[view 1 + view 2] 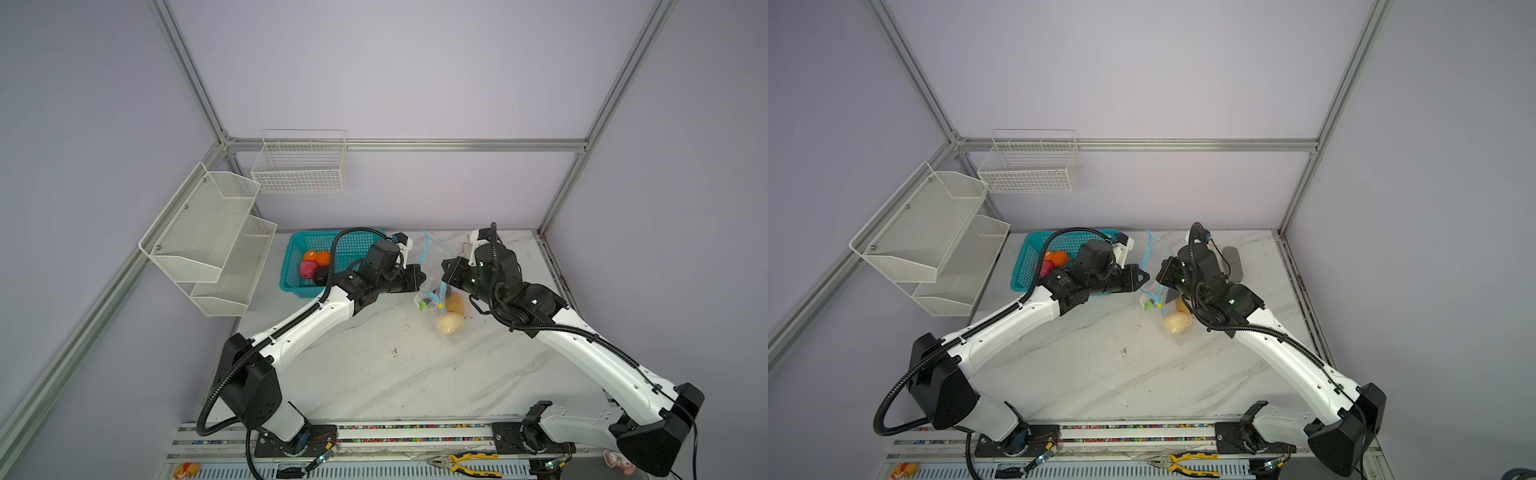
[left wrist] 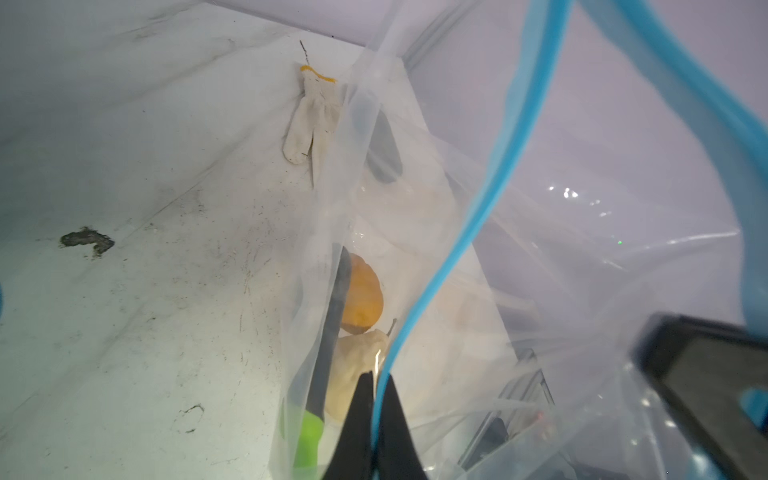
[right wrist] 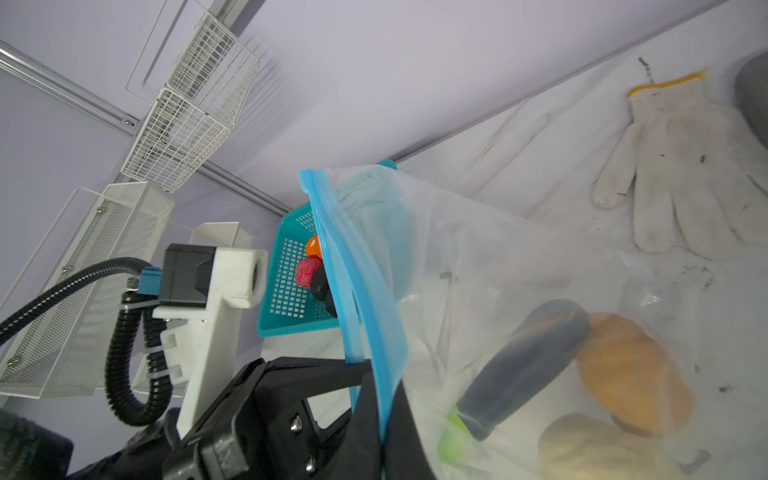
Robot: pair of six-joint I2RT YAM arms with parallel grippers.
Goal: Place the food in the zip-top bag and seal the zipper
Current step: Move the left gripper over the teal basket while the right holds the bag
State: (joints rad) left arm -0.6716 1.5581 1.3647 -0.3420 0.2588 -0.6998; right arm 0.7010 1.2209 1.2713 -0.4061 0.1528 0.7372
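Both arms are on the zip-top bag (image 3: 478, 249). The left gripper (image 2: 377, 380) is clamped on the zipper (image 2: 478, 208), blue strip squeezed between its tips. The right gripper (image 3: 382, 401) is shut on the strip too, facing it across a small gap, and the bag hangs between them.

From the pinch points the strip runs up and away toward the back wall, which is its long axis. Its yellow slider (image 1: 440, 306) sits at the low end, just below both sets of tips. The wrist view shows the strip bowing apart, so the mouth looks open.

Under the grippers, inside the plastic, lie an eggplant (image 3: 528, 365), a tan-orange ball (image 3: 631, 374) and a cream ball (image 1: 449, 324).

More food waits behind the left gripper, back along its own arm. An orange ball (image 1: 316, 257), a pink ball (image 1: 307, 269) and a black lump (image 1: 321, 275) sit in the teal basket (image 1: 299, 245). The left arm is clearly nearer, so it looks the one to let go and fetch.
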